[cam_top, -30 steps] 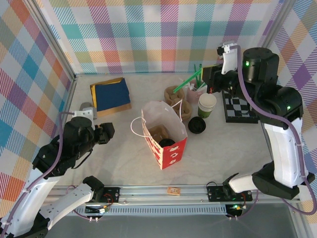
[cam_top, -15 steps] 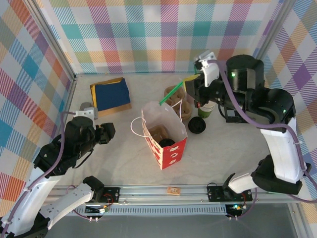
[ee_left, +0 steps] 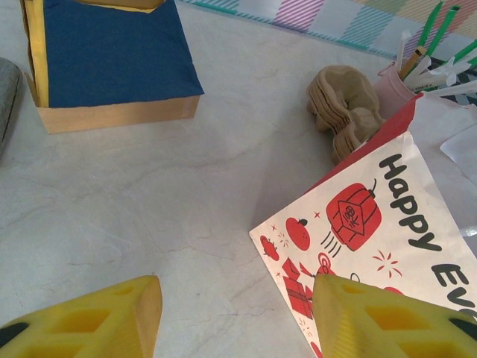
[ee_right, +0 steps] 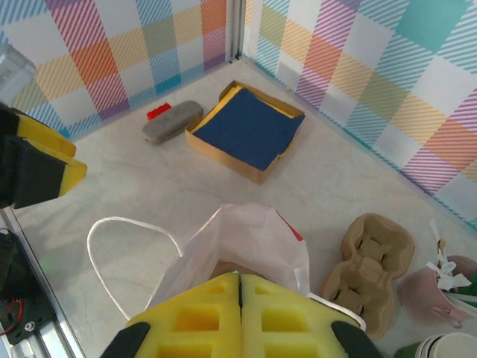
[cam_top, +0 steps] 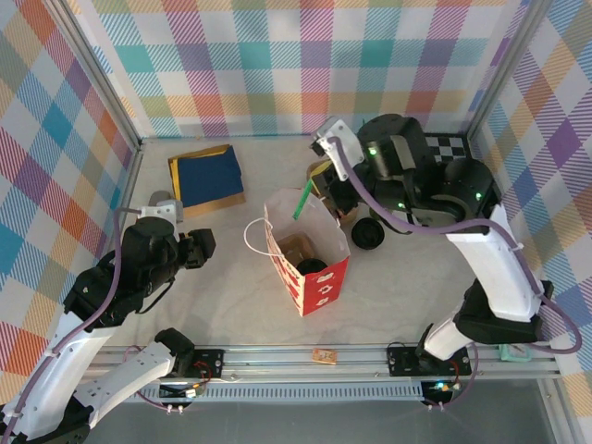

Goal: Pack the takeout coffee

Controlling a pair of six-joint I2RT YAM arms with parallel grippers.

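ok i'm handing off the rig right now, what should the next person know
Left tool: open, empty, raised beside the bag.
Right tool: shut on a green straw, over the bag's open top.
Coffee: a black-lidded cup inside the bag, seemingly it.
Done: coffee looks bagged.
Left: probably drop the straw in.

The black lid is in full view just right of the paper bag. Inside the bag, a dark round thing sits half hidden by its wall, unidentifiable.
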